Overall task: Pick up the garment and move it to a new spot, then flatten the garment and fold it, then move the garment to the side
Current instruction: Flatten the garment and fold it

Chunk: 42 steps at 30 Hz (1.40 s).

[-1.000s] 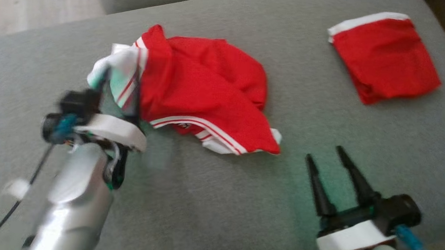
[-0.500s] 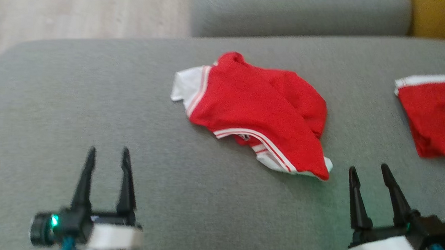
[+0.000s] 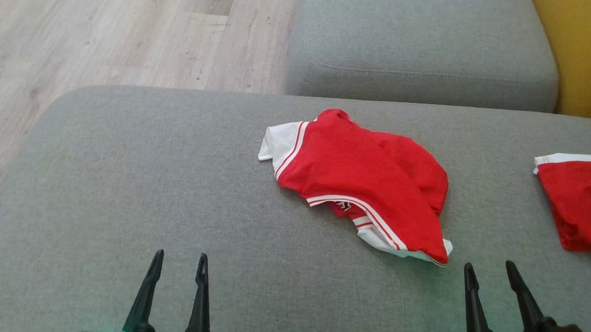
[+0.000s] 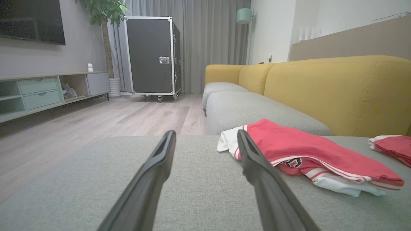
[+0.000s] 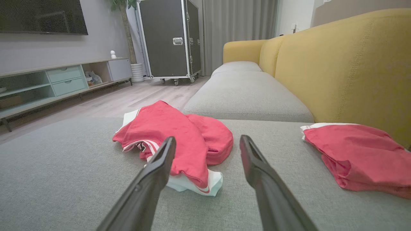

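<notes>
The left gripper [image 3: 180, 255] stands at the bottom left of the head view, its two dark fingers spread apart with nothing between them and bare grey fabric beyond the tips. The right gripper [image 3: 489, 264] at the bottom right is spread and empty too. Its fingers lean toward the upper left, and the tips are near the closest white corner of the garment [image 3: 370, 180] without touching it.

The garment, red with white striped trim, lies crumpled a little right of centre on the wide grey seat cushion [image 3: 123, 177]. In the right wrist view it sits ahead, mostly left of centre. In the left wrist view it lies to the right of the fingers.

A second red piece [image 3: 582, 201], folded, lies at the right edge, well apart from the garment. Another grey cushion [image 3: 418, 46] fills the upper middle, a yellow backrest [image 3: 585, 49] the upper right and a wooden floor [image 3: 105, 24] the upper left.
</notes>
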Motion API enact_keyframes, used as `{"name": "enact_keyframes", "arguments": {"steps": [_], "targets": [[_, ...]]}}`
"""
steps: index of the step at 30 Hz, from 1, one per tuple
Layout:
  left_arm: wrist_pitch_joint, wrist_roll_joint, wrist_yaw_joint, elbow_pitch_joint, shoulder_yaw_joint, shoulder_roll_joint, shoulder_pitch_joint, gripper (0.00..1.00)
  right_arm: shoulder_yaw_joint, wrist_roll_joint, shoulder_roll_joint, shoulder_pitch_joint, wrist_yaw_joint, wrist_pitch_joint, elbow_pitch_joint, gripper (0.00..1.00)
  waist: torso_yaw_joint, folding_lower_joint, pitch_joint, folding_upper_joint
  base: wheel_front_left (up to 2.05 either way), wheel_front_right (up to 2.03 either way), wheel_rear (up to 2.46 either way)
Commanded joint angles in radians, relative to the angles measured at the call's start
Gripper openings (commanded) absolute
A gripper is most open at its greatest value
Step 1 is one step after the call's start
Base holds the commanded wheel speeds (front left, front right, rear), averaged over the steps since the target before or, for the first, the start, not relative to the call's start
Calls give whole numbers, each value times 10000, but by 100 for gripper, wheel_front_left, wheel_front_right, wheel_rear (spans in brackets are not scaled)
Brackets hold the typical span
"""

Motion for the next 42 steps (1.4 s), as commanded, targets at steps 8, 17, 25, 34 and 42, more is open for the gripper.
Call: {"name": "enact_keyframes", "arguments": {"steps": [8,17,25,34,42], "targets": [[-51,243,-27,-448,673,-50,-220,100,368,168,-72,-210,65,-109,-316,100,-392,3,-129,-1,0,0,0],[-51,158,28,-483,941,-50,98,100,360,312,-71,-235,65,-109,-362,100,-667,3,-211,-1,0,0,0],[-51,144,103,-321,822,-50,235,100,494,170,-71,-206,65,-109,-361,100,-861,3,-199,-1,0,0,0],[-51,25,-65,379,394,-51,-72,100,690,27,-70,-287,65,-109,-364,100,-1438,3,217,-1,0,0,0],[-51,585,-602,1323,-608,-51,-1321,100,745,-146,-70,-605,65,-109,-343,100,-2218,3,1036,-1,0,0,0]]}}
